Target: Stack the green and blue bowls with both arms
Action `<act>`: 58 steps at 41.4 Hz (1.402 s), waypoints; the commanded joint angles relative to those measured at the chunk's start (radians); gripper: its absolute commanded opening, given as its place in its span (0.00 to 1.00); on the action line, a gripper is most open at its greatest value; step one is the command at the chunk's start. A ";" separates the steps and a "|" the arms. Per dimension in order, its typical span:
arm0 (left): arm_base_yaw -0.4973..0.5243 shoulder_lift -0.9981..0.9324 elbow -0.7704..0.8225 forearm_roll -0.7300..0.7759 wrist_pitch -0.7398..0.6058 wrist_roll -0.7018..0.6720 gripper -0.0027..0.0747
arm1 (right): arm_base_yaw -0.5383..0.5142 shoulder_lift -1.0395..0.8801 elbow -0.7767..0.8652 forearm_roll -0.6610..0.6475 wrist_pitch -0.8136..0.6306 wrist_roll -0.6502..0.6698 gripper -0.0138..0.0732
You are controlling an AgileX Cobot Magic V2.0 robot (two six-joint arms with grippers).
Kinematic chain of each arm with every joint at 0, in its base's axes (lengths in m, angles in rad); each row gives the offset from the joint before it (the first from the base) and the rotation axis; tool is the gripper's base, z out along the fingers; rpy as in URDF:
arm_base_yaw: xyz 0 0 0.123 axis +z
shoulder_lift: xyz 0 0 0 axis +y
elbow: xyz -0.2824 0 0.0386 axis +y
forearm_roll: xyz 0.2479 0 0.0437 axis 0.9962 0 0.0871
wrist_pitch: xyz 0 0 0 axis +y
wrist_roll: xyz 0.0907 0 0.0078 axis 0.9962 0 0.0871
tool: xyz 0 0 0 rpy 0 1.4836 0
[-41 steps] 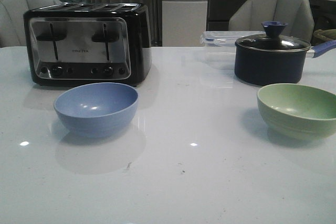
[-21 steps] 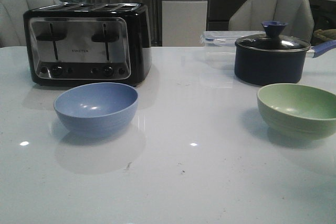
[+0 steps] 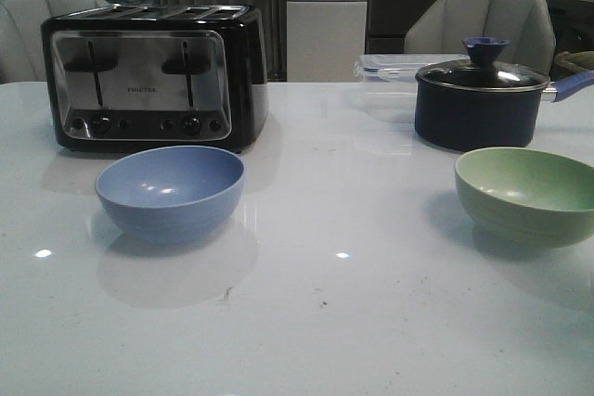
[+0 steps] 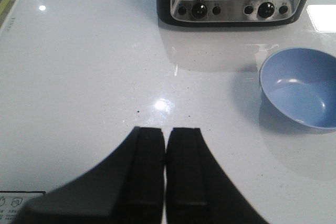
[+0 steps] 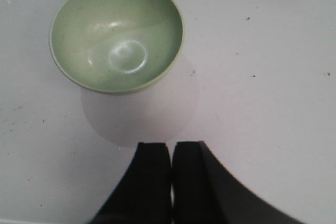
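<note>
The periwinkle blue bowl (image 3: 171, 192) sits upright and empty on the white table, left of centre, just in front of the toaster. The pale green bowl (image 3: 527, 194) stands upright and empty at the right edge of the front view. Neither arm shows in the front view. In the left wrist view my left gripper (image 4: 166, 131) is shut with nothing in it, above bare table and apart from the blue bowl (image 4: 301, 94). In the right wrist view my right gripper (image 5: 171, 146) is shut and empty, a short way from the green bowl (image 5: 116, 34).
A black and steel toaster (image 3: 153, 75) stands behind the blue bowl. A dark navy lidded pot (image 3: 481, 97) with a blue handle sits behind the green bowl, a clear plastic container (image 3: 388, 69) beside it. Chairs stand past the table's far edge.
</note>
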 commanded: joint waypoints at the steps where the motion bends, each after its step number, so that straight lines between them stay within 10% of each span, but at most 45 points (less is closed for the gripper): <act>1: -0.006 0.017 -0.027 -0.006 -0.063 -0.006 0.42 | 0.003 0.051 -0.039 0.001 -0.072 -0.010 0.63; 7: -0.006 0.026 -0.027 -0.006 -0.065 -0.006 0.64 | 0.001 0.124 -0.042 0.027 -0.121 -0.009 0.76; 33: -0.006 0.031 -0.027 -0.005 -0.065 -0.006 0.60 | -0.043 0.656 -0.411 0.094 -0.092 -0.010 0.75; 58: -0.006 0.031 -0.027 -0.005 -0.059 -0.006 0.60 | -0.038 0.751 -0.529 0.094 0.026 -0.010 0.23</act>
